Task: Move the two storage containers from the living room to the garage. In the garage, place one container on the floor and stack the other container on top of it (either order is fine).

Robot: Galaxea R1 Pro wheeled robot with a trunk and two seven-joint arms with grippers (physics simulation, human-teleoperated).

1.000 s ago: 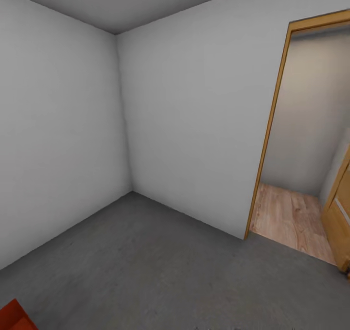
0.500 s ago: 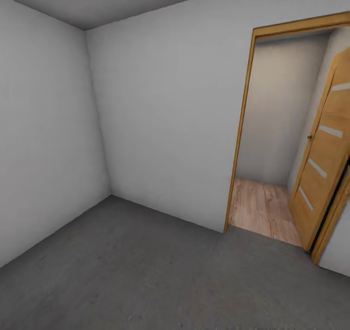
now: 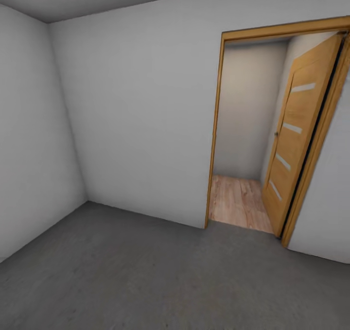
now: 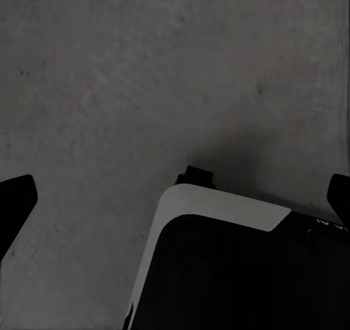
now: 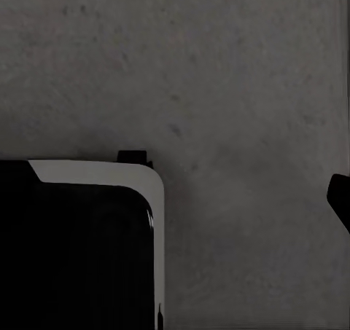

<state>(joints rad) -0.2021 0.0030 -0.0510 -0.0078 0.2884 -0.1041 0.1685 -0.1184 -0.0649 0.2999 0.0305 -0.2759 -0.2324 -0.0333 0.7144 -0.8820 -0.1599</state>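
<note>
Left end effector [image 4: 175, 199] spread wide, empty, above concrete floor [image 4: 146, 68].

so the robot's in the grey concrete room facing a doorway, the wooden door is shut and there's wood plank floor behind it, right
Not quite: the wooden door is open, swung back at the right of the doorway, as the head view shows. The rest holds: grey concrete floor here, wood plank floor beyond the opening.

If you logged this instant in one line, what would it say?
room: garage | floor: grey concrete | wooden door: open onto wood-plank floor | left pincer: open, empty | right pincer: unclear
</note>
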